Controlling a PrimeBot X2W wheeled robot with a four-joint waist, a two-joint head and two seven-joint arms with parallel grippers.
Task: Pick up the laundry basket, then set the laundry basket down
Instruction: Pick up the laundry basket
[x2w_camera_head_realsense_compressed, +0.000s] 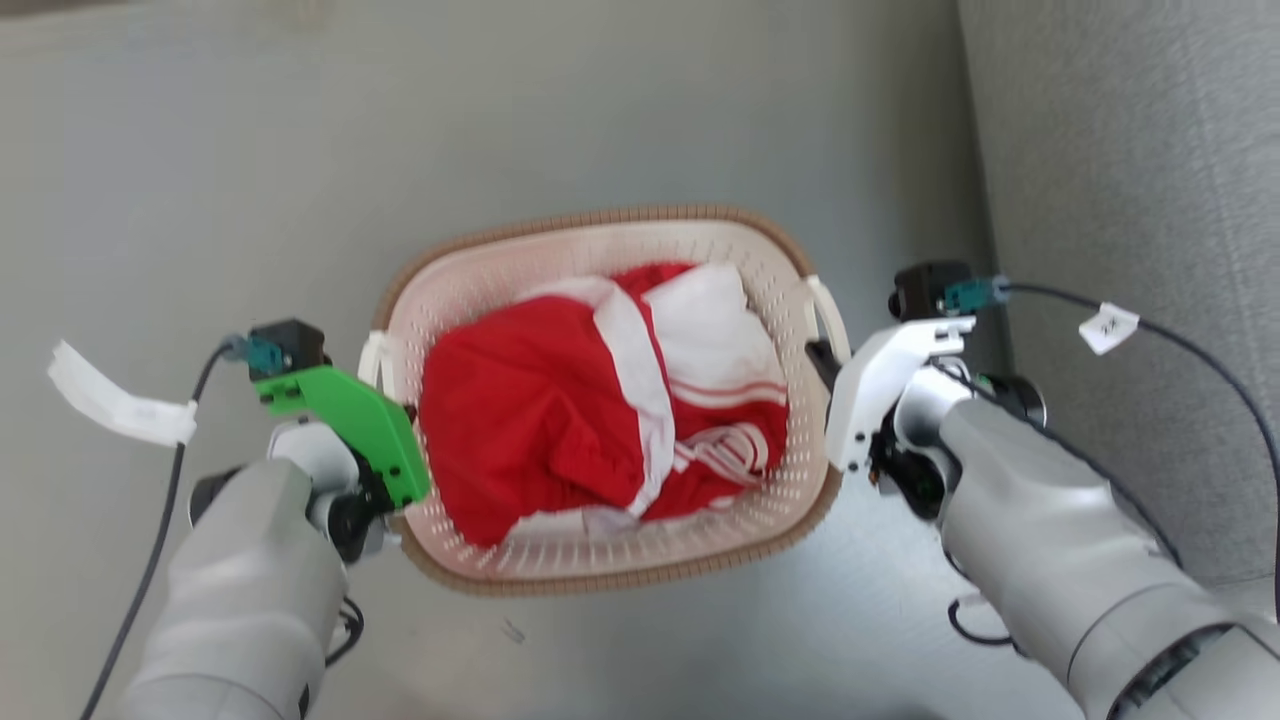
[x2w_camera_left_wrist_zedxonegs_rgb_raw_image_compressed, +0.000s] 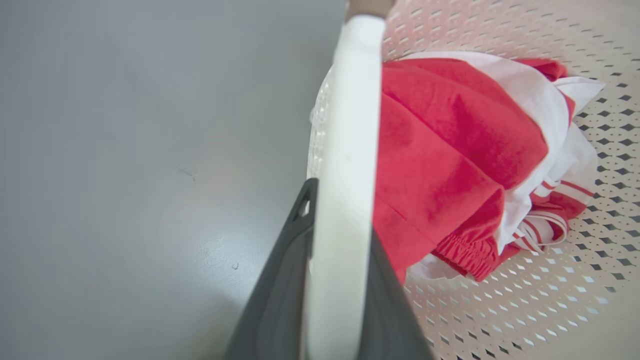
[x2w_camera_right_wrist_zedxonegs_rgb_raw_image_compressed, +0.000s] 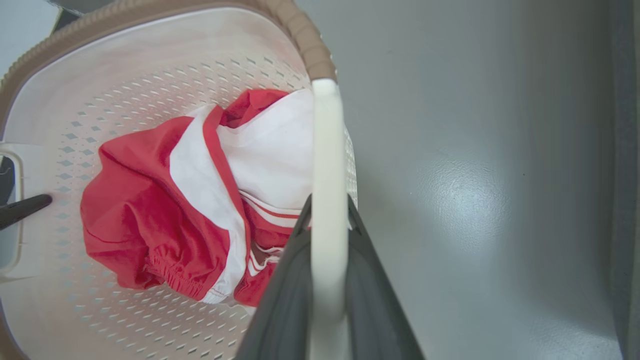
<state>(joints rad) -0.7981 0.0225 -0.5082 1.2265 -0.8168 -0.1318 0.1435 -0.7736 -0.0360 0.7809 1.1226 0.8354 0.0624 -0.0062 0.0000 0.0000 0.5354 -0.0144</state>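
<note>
Plainly, the left gripper (x2w_camera_left_wrist_zedxonegs_rgb_raw_image_compressed: 340, 220) was clenched on the white left loop handle (x2w_camera_left_wrist_zedxonegs_rgb_raw_image_compressed: 346, 125), the right gripper (x2w_camera_right_wrist_zedxonegs_rgb_raw_image_compressed: 328, 215) on the white right loop handle (x2w_camera_right_wrist_zedxonegs_rgb_raw_image_compressed: 326, 150). Between them lay the small cream-white perforated plastic laundry basket (x2w_camera_head_realsense_compressed: 520, 268) with brown woven-look rim, long axis running gripper to gripper, crumpled red-and-white clothing (x2w_camera_head_realsense_compressed: 530, 420) inside, over grey floor (x2w_camera_head_realsense_compressed: 200, 150); whether it was lifted I could not tell.

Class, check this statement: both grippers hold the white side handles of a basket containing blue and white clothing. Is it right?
Not quite: the clothing is red and white, not blue and white, as the head view shows. The rest stands: the left gripper and the right gripper have their jaws shut on the white side handles of the laundry basket.
</note>
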